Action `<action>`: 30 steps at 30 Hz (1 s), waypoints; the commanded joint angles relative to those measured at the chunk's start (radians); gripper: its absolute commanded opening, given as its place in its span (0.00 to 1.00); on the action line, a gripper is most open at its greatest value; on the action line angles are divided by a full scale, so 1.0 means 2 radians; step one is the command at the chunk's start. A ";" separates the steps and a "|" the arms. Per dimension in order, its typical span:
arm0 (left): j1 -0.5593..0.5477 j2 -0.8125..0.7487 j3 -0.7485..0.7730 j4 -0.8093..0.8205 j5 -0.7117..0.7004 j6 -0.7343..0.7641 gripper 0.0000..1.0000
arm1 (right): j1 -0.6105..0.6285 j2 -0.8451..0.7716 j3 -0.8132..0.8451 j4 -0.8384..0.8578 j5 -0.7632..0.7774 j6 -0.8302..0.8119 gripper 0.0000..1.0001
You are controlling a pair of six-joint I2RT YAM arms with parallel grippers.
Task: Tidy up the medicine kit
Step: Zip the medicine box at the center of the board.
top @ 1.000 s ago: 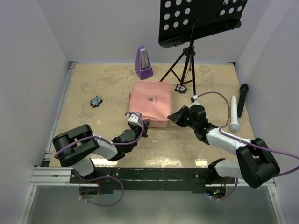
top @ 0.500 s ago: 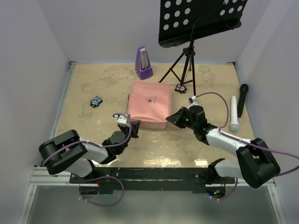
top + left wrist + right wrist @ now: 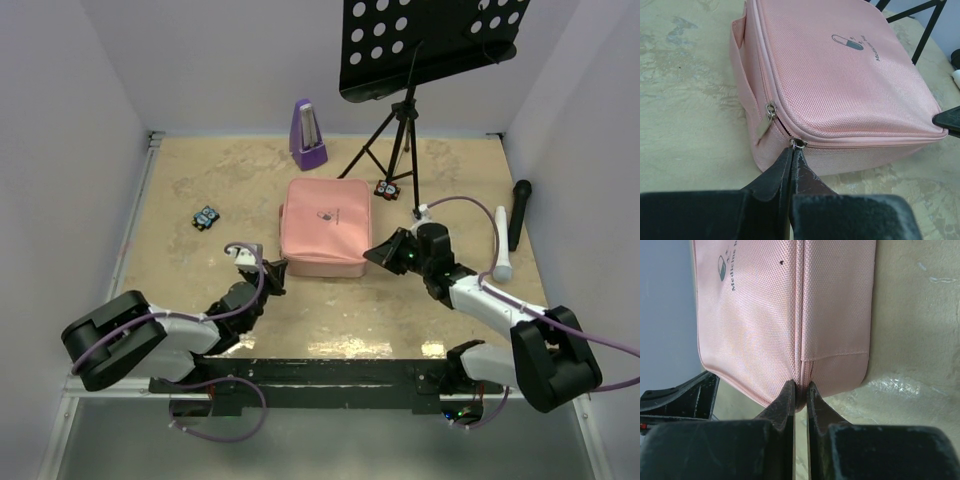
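Note:
The pink medicine kit (image 3: 323, 228) lies closed at the table's middle, with its pill logo on the lid (image 3: 847, 42). My left gripper (image 3: 275, 268) is at the kit's near left corner. In the left wrist view it (image 3: 794, 147) is shut on a metal zipper pull (image 3: 799, 143). A second zipper pull (image 3: 768, 116) hangs on the left side beside it. My right gripper (image 3: 372, 255) is at the kit's near right corner. In the right wrist view it (image 3: 800, 386) pinches the corner seam of the kit (image 3: 760, 305).
A purple metronome (image 3: 307, 133) and a black music stand (image 3: 400, 120) stand behind the kit. A white microphone (image 3: 501, 245) and a black microphone (image 3: 518, 212) lie at the right. Small owl figures lie at the left (image 3: 206, 216) and by the stand's legs (image 3: 386, 189).
My left gripper has moved left along the kit's near edge, from near its middle to the left corner, with the zipper pull in it. The right gripper has stayed at the right corner.

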 commanded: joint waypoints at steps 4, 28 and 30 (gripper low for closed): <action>0.028 -0.046 -0.029 -0.035 -0.128 -0.012 0.00 | -0.059 -0.018 0.008 0.002 -0.005 -0.063 0.00; -0.028 0.005 -0.007 -0.006 -0.094 -0.031 0.00 | -0.005 -0.108 0.010 -0.051 -0.066 -0.030 0.62; -0.037 0.013 -0.001 -0.002 -0.095 -0.030 0.00 | 0.025 -0.107 -0.005 -0.037 -0.059 -0.005 0.62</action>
